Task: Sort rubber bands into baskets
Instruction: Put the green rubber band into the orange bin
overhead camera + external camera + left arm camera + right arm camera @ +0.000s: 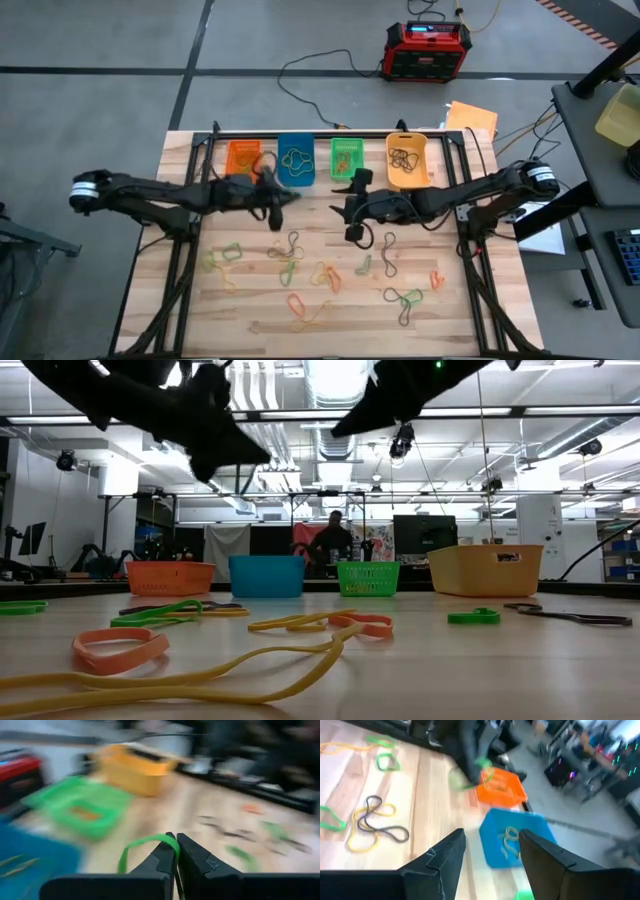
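Observation:
My left gripper is shut on a green rubber band. It hangs above the table just in front of the blue basket. My right gripper is open and empty above the table, in front of the green basket. The orange basket, the blue, the green and the yellow-orange basket stand in a row at the table's far edge, each with bands inside. Many loose rubber bands in green, orange, yellow and black lie on the near half of the table. My left gripper pinches the green rubber band between its two fingertips. The band's loop arches out from the tips to one side and droops beside the finger, lifted clear of the table and slack.
A red-and-black box with cables stands on the floor beyond the table. Black frame rails run along both sides of the wooden top. Bare wood lies between the baskets and the loose bands.

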{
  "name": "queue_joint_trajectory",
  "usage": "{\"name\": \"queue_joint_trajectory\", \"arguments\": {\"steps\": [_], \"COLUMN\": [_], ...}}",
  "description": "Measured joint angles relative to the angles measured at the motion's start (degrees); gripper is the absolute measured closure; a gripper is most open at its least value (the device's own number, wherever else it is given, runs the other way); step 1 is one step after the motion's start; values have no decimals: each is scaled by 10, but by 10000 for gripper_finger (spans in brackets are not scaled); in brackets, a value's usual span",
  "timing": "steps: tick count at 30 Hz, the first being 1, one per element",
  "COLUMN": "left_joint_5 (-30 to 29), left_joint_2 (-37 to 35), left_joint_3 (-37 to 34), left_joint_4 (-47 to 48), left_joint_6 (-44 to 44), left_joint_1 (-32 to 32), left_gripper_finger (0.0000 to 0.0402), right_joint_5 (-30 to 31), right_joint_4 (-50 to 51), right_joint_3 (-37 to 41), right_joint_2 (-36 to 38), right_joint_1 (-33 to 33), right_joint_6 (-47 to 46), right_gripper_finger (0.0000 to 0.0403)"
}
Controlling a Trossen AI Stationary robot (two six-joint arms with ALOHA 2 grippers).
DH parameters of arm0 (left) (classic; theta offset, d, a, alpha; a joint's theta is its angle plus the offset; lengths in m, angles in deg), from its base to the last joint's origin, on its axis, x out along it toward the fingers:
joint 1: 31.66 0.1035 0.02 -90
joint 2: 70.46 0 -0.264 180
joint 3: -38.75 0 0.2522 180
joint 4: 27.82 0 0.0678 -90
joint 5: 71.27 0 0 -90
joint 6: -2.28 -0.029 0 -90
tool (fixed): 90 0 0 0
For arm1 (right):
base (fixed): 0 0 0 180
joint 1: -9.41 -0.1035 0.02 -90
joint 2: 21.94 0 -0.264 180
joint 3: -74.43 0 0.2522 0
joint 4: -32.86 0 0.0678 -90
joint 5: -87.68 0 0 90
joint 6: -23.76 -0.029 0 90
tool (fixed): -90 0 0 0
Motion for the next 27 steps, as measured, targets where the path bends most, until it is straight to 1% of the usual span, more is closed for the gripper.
{"name": "queue_joint_trajectory", "arguments": {"steps": [4,7,9,14,16,19,23,27], "left_joint_5": [-92,-134,-143,-132,-128,-101,-100,-103], "left_joint_2": [-40,-42,-32,23,51,91,141,183], "left_joint_3": [35,83,113,166,177,182,193,207], "left_joint_4": [159,296,377,533,562,554,558,572], "left_joint_6": [14,22,26,31,25,-9,-24,-28], "left_joint_1": [57,115,161,271,302,330,357,365], "left_gripper_finger": [402,402,402,402,401,401,401,401], "right_joint_5": [0,0,-1,-4,-6,-6,-7,-7], "right_joint_4": [36,41,41,41,41,41,42,42], "right_joint_3": [0,2,3,6,9,11,11,12], "right_joint_2": [-1,-8,-14,-20,-20,-20,-20,-20], "right_joint_1": [16,28,35,51,55,56,57,57], "right_joint_6": [-29,-35,-36,-45,-50,-51,-51,-50], "right_gripper_finger": [215,216,215,217,218,218,220,219]}}
